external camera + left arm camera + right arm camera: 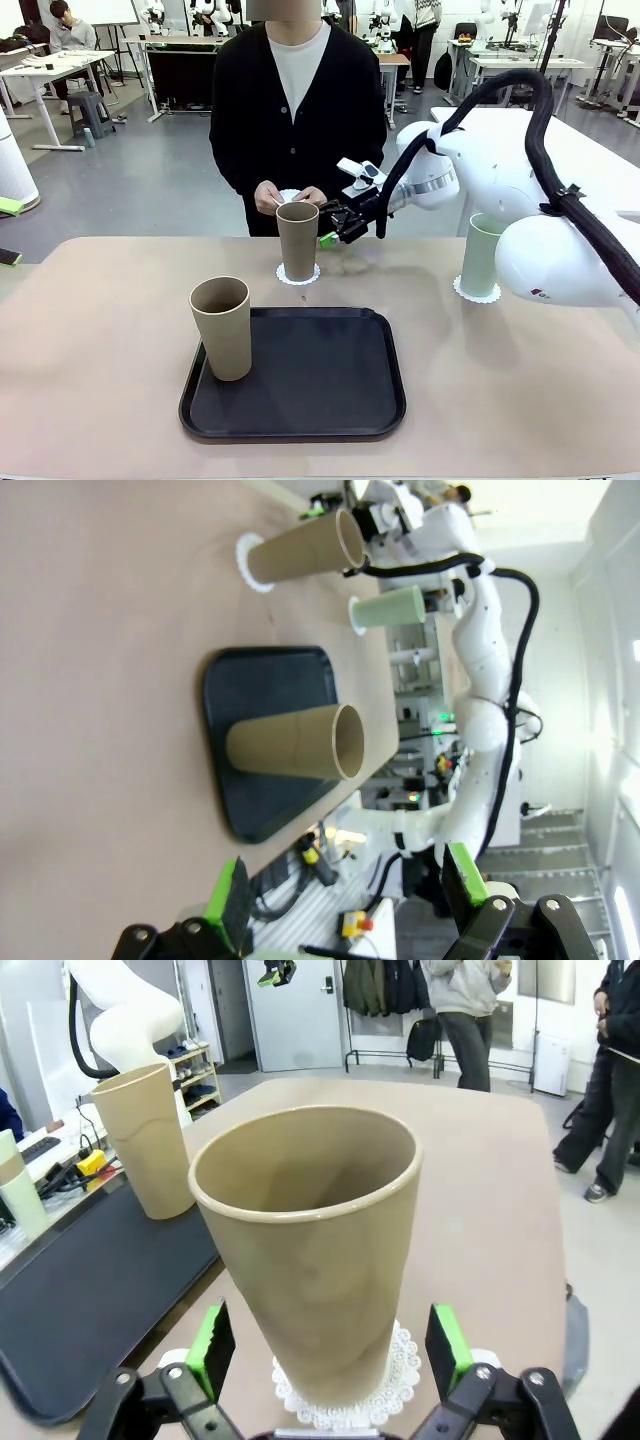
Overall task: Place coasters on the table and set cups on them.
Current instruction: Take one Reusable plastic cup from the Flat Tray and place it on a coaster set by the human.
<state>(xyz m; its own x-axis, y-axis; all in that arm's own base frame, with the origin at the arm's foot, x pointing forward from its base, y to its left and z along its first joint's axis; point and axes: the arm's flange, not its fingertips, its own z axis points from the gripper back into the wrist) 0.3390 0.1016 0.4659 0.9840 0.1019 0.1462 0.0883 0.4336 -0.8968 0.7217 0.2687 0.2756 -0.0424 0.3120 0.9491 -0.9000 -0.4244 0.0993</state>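
We see the left gripper (345, 890) in its own wrist view, jaws spread wide with nothing between the green pads (228, 898); all the cups lie well ahead of it, none near its fingers

On the table (90, 340), farthest left, the first tan cup (221, 327) stands upright at the left side of the black tray (320, 400), its base on the tray's floor

Just past the tray's far edge, about the middle of the table, the second tan cup (297, 240) stands upright on a white coaster (298, 275), whose lacy rim shows round the base. The right gripper (328, 1345) reaches in from the right at this cup. Its jaws are wide open and the cup stands just ahead of them. In the right wrist view we see one green pad on either side of the cup's lower part, each with a clear gap to the wall. So the pads touch nothing and the gripper has hold of nothing

Behind this cup, at the far edge of the table, the person holds another coaster (288, 194) in both hands (268, 198), above the tabletop

Farther right, the mint cup (480, 255) stands upright on its own coaster (477, 292), just left of the right arm's white elbow (560, 260) in the front view and well apart from both grippers
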